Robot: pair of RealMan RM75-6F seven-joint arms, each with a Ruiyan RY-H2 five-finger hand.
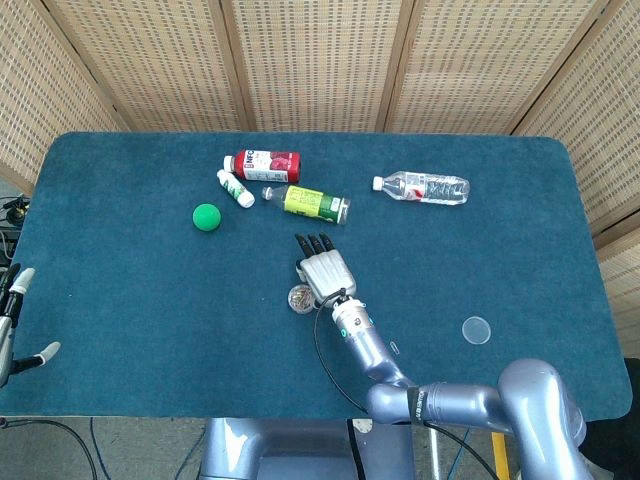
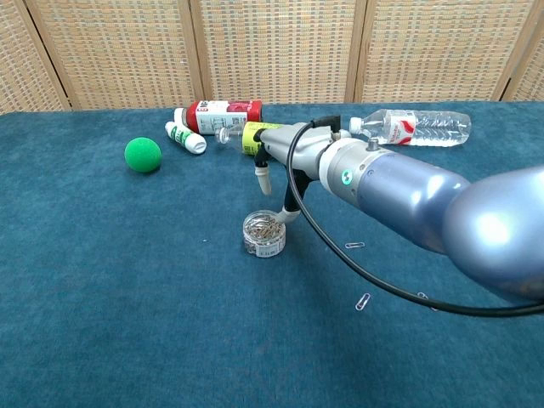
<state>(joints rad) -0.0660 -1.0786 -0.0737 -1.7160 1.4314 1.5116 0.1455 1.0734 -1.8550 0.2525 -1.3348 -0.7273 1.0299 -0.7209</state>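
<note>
Near the middle of the table (image 1: 120, 290), a small round container of paper clips (image 2: 263, 233) is seen standing upright on the blue cloth. Just above and beside it, the right hand (image 1: 324, 272) is held with its fingers apart and extended; nothing is gripped, and one fingertip (image 2: 291, 213) is seen at the container's rim, though contact cannot be confirmed. Loose paper clips (image 2: 363, 301) are scattered on the cloth beside the right arm. Beyond the hand, a green-labelled bottle (image 1: 311, 203) is laid on its side, with a red-labelled bottle (image 1: 264, 163) and a small white bottle (image 1: 236, 188) lying just beside it. A green ball (image 1: 206, 217) is located near the white bottle. A clear water bottle (image 1: 423, 187) is laid flat, well apart from the group. A transparent lid (image 1: 476, 330) is placed near the table's front edge. The left hand (image 1: 12, 320) is visible only at the frame edge, off the table, holding nothing, fingers apart.
</note>
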